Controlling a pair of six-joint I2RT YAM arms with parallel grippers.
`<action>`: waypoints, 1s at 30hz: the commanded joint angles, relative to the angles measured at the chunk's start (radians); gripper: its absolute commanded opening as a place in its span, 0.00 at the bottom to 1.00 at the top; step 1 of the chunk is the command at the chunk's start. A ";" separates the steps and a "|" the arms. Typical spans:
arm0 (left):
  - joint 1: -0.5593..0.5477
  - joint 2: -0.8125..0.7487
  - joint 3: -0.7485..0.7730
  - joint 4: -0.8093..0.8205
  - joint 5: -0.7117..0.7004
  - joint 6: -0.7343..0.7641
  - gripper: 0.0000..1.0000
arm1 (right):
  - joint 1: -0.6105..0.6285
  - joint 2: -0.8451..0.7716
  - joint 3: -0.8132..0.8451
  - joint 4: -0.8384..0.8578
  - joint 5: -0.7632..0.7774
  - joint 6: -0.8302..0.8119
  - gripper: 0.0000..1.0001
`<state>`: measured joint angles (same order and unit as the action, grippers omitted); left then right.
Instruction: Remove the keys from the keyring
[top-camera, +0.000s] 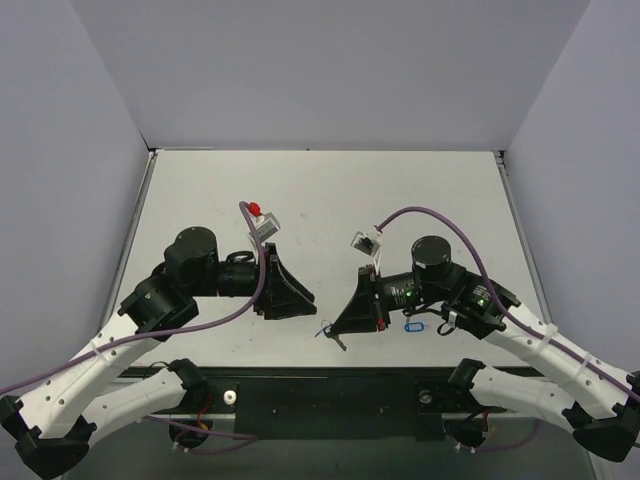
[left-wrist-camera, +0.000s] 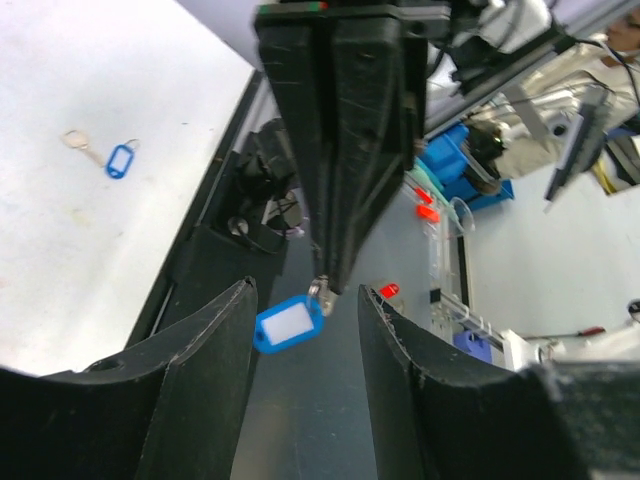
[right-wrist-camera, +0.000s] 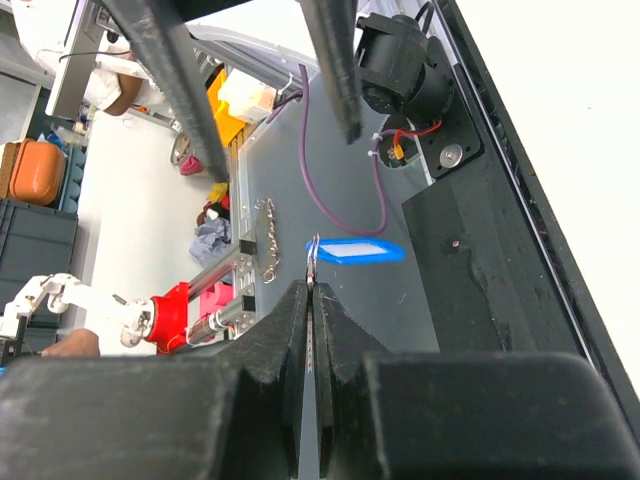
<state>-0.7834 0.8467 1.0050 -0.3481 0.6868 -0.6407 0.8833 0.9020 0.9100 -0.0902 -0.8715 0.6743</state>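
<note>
The right gripper (right-wrist-camera: 311, 292) has its jaws pinched flat together on the thin ring (right-wrist-camera: 313, 248), right at the very tips. The blue tag (right-wrist-camera: 356, 250) hangs off the ring to one side, in the air near the front edge of the table (top-camera: 300, 190). Facing it tip to tip and just beside it, the left gripper (left-wrist-camera: 305, 292) stands half open, one finger either side of the tag, touching nothing. From above, a dark sliver pokes out under the right tips, and I take that for the key (top-camera: 340, 344). Neither wrist view shows it clearly, so I can't tell how it sits on the ring. That's the worry from here: the hold is a bit of wire between two tips, so any tug from the left could twist the ring round in the jaws or pull it out altogether. Then it would likely drop by the table's edge, perhaps down among the arm bases. The left could just as easily close on the tag instead of the key, since the tag is what lies between its fingers. The two sets of tips are also close enough to knock together. A second tag (left-wrist-camera: 119, 160), blue too, lies on the table with a pale key (left-wrist-camera: 75, 140), well apart from all this.
</note>
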 joint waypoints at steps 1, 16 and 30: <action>0.007 -0.015 -0.011 0.142 0.135 -0.030 0.55 | -0.023 -0.009 0.061 0.003 -0.079 -0.030 0.00; 0.006 0.000 -0.052 0.150 0.135 -0.023 0.52 | -0.035 0.046 0.115 -0.011 -0.095 -0.047 0.00; 0.001 0.015 -0.066 0.181 0.164 -0.042 0.47 | -0.033 0.064 0.130 -0.009 -0.084 -0.047 0.00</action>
<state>-0.7834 0.8608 0.9379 -0.2356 0.8242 -0.6746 0.8505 0.9531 0.9939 -0.1246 -0.9329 0.6445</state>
